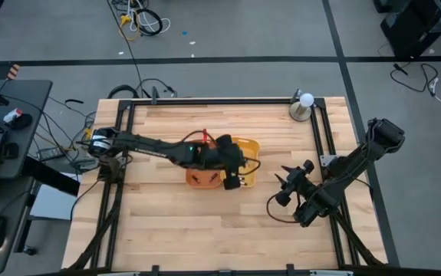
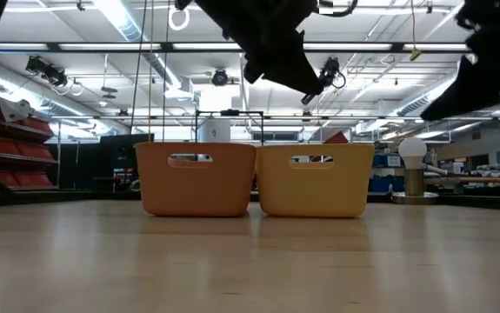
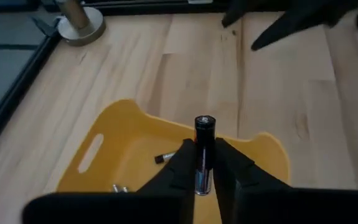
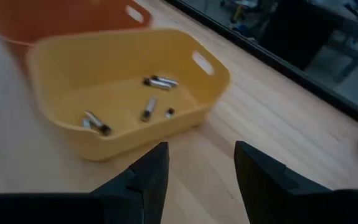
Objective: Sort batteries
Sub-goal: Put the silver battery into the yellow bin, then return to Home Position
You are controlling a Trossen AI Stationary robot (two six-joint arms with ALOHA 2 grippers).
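Two plastic trays sit side by side near the middle of a pale wooden worktop [image 1: 205, 230], touching at their inner walls: an orange tray [image 2: 197, 178] and a yellow tray [image 4: 122, 93].

Nearest in the left wrist view, the left gripper [image 3: 202, 171] hangs over the yellow tray with its dark fingers [image 3: 179, 168] clamped on a dark battery [image 3: 203, 149], which stands upright between them with its metal cap uppermost. Below it, on the yellow tray's floor, lie several small loose batteries [image 4: 150, 96], some silvery and some dark, some close together in pairs and others apart. How many lie there cannot be told exactly.

Nearer the worktop's right edge, well apart from the trays, the right gripper [image 4: 197, 168] hovers above bare wood with its fingers spread apart and nothing between them; it faces the yellow tray.

Farthest off, at the far right corner of the worktop, stands a metal cup [image 1: 301, 110] with a white ball [image 1: 306, 99] resting on top. Cables trail across the grey floor [image 1: 243, 31] beyond.
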